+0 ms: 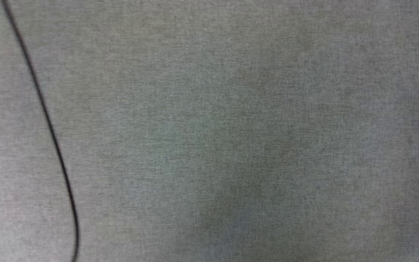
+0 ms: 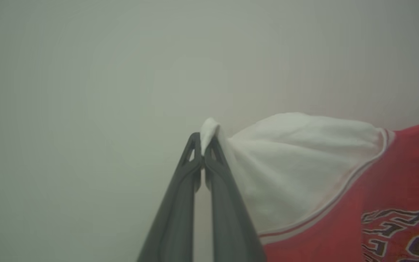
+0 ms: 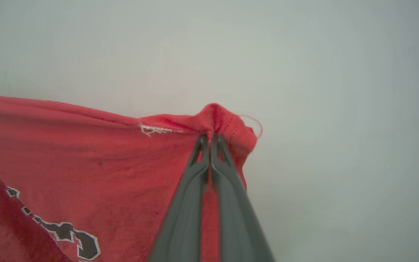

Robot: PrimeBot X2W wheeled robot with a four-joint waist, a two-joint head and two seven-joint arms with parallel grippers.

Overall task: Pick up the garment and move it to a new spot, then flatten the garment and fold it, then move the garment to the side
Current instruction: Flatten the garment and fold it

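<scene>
The garment (image 2: 376,189) is a red jersey T-shirt with a white sleeve, striped trim and dark lettering. In the left wrist view my left gripper (image 2: 204,140) is shut on the tip of the white sleeve, with the cloth stretching off to the right. In the right wrist view my right gripper (image 3: 209,140) is shut on a bunched red corner of the garment (image 3: 86,156), whose cloth spreads to the left with dark lettering at the lower left. Behind both grips lies a blurred pale grey surface.
The head view looks down on a grey woven surface (image 1: 231,131). A thin black cable (image 1: 46,120) curves down its left side from the top edge to the bottom edge.
</scene>
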